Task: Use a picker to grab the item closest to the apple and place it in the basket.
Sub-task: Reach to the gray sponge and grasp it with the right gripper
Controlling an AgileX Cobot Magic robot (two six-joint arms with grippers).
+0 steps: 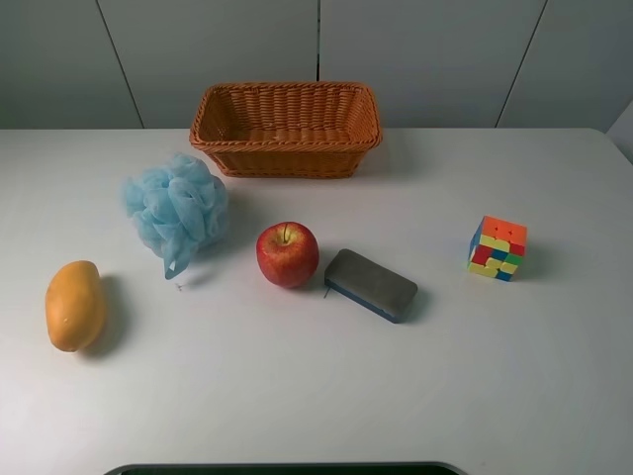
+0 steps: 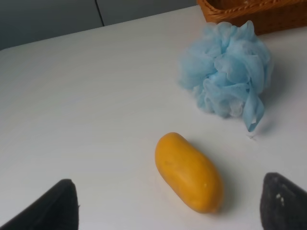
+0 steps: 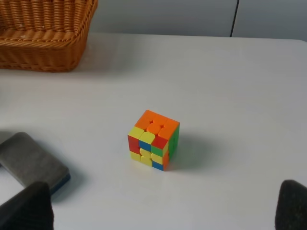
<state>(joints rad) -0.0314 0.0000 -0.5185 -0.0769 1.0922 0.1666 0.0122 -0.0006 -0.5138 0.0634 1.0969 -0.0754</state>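
High camera is overlooking the table [image 1: 297, 396]. Wrist cameras are peering low past their fingers [image 2: 53, 208], left toward mango [image 2: 188, 172], right toward puzzle cube [image 3: 153, 140]; all sharing the basket [image 1: 287, 158].

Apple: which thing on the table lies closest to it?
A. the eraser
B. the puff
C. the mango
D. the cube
A: the eraser lies just beside the apple, almost touching it, while the puff, the mango and the cube are clearly farther away.

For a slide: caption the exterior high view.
Apple between blue loofah and eraser, with mango, puzzle cube and wicker basket.
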